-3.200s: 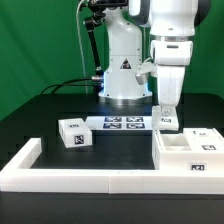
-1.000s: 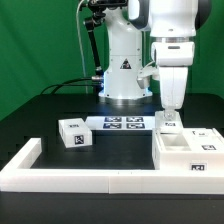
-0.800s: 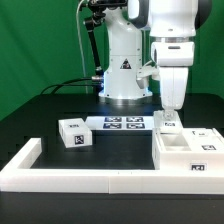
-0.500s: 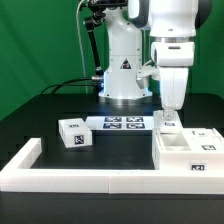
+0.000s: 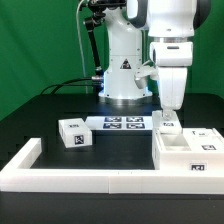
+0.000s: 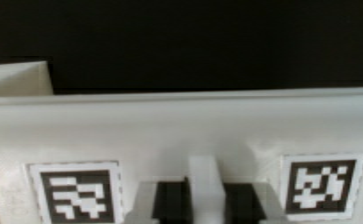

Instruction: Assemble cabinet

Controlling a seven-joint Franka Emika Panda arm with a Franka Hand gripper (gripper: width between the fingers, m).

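My gripper point(image 5: 167, 112) points straight down at the exterior view's right, onto a small white tagged panel point(image 5: 167, 123) that stands just behind the large white cabinet body point(image 5: 190, 152). In the wrist view the panel point(image 6: 178, 125) fills the lower part of the picture, with a tag on each side. My gripper point(image 6: 204, 200) has its dark fingers point(image 6: 167, 202) close together on a thin white ridge of that panel. A small white tagged block point(image 5: 74, 133) lies apart at the exterior view's left.
The marker board point(image 5: 122, 124) lies flat between the block and the panel. The long low white rim bar point(image 5: 90, 172) runs along the front and turns back at the left. The robot base point(image 5: 122, 70) stands behind.
The gripper has shifted slightly sideways since the earliest frame. Over the last second nothing has visibly moved.
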